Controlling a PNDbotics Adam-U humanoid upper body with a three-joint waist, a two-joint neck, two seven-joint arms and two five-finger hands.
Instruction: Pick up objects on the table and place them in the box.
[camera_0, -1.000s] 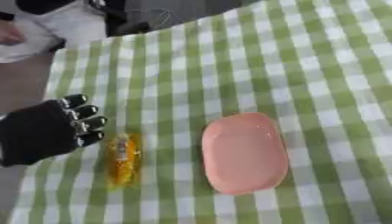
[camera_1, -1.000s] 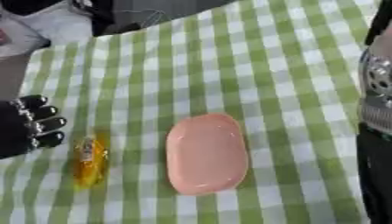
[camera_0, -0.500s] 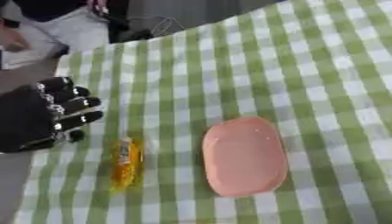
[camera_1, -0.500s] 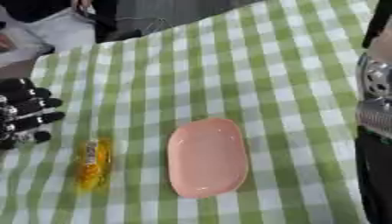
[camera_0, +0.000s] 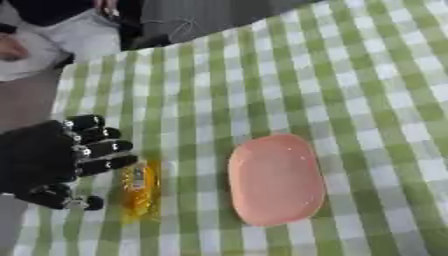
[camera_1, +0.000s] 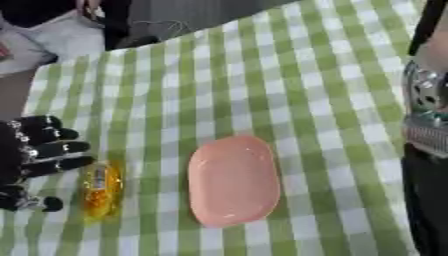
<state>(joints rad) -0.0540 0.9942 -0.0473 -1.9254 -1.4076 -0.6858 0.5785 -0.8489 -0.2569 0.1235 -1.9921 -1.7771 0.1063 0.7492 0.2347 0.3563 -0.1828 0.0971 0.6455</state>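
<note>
Green-checked cloth covers the tabletop (camera_0: 350, 75); the left hand (camera_0: 48, 162) has drifted back beside the yellow packet (camera_0: 138, 190), fingers (camera_0: 105, 148) spread and empty (nothing grasped yet), pink tray (camera_0: 276, 179) waiting alongside.

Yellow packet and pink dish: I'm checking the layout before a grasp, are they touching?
Apart. The left eye view shows a strip of checked cloth between the yellow packet and the pink dish.
</note>
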